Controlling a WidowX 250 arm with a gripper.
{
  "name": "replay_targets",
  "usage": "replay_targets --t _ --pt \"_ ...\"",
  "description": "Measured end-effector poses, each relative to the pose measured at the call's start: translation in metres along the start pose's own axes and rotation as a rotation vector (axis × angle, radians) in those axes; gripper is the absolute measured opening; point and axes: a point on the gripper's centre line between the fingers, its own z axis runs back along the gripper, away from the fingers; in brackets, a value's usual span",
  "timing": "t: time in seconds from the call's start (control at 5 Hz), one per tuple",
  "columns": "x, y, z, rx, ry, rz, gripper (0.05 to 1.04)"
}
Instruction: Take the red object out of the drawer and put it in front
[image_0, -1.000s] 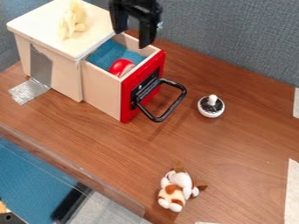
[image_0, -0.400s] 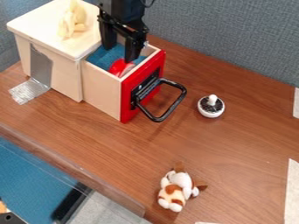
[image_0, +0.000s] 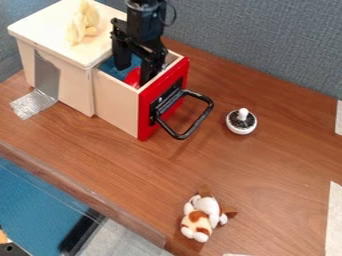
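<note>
At eleven o'clock, inside the open drawer, the red object sits by the spread fingers of my gripper. I should straddle it squarely, close firmly, lift plumb.

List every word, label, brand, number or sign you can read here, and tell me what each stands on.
None: no text can be read.
Red drawer front: the dark panel behind the black handle is too small and partly hidden to tell whether it bears print.
Gripper: no readable mark.
Wooden box, white pot and plush toy: no lettering made out.
</note>
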Motion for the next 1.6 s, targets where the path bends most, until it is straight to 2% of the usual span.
replay_targets --t 0.2,0.4,0.6,0.8,1.0,1.2,1.4,1.6 --pt "-0.003 -0.006 -0.004 0.002 -0.010 -0.007 0.993" --pt "-0.003 -0.009 -0.007 0.007 -0.018 -0.006 0.950" --pt "-0.003 -0.008 -0.007 0.018 -0.020 -0.002 0.658" --pt "-0.003 -0.009 -0.006 0.016 -0.014 -0.001 0.518" --pt "-0.005 -0.013 -0.001 -0.013 -0.004 0.009 0.517" --pt "0.002 -0.018 0.045 -0.039 -0.113 0.021 0.517" --pt "0.001 -0.011 0.054 -0.067 -0.156 0.059 0.516" --pt "0.000 -0.011 0.047 -0.051 -0.140 0.051 0.516"
